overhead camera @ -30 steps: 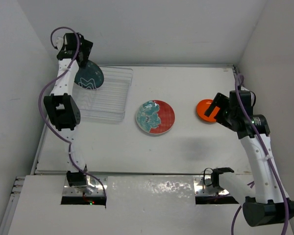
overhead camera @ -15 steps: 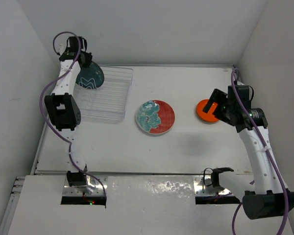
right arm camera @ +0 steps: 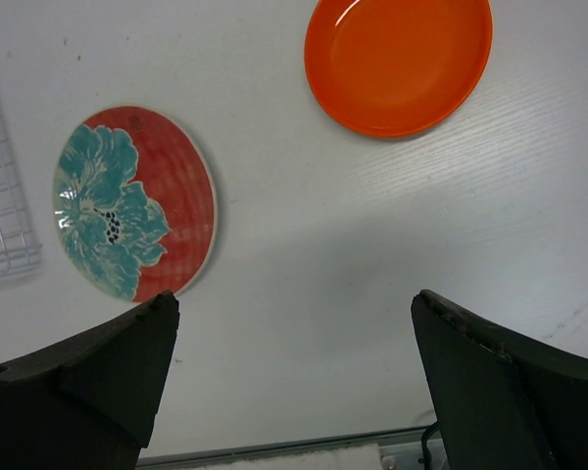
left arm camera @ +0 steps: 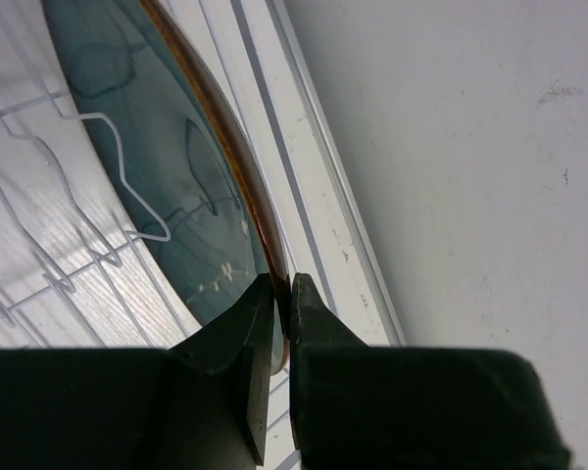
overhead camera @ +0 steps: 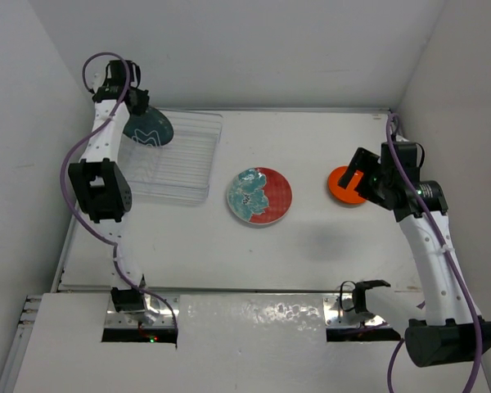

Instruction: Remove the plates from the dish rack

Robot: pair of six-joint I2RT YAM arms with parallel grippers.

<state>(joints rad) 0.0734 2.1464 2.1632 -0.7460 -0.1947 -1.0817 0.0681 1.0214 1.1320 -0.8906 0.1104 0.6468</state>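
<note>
A dark teal plate (overhead camera: 150,129) stands on edge in the wire dish rack (overhead camera: 184,160) at the back left. My left gripper (overhead camera: 138,104) is shut on its upper rim; in the left wrist view the fingers (left arm camera: 314,313) pinch the brown-edged rim of the teal plate (left arm camera: 147,147) from both sides, with my left gripper (left arm camera: 282,294) above the rack wires (left arm camera: 39,255). The red and teal plate (overhead camera: 259,196) (right arm camera: 135,201) lies flat mid-table. The orange plate (overhead camera: 341,186) (right arm camera: 399,61) lies at the right. My right gripper (overhead camera: 358,173) (right arm camera: 294,296) hangs open above the table beside it, holding nothing.
White walls close in the table at the back and on both sides; the back wall (left arm camera: 451,147) is right behind the held plate. The table's back edge strip (left arm camera: 304,176) runs beside the rack.
My left gripper has shut on the teal plate's rim. The right arm shifted slightly over the orange plate, then held still, still open.
</note>
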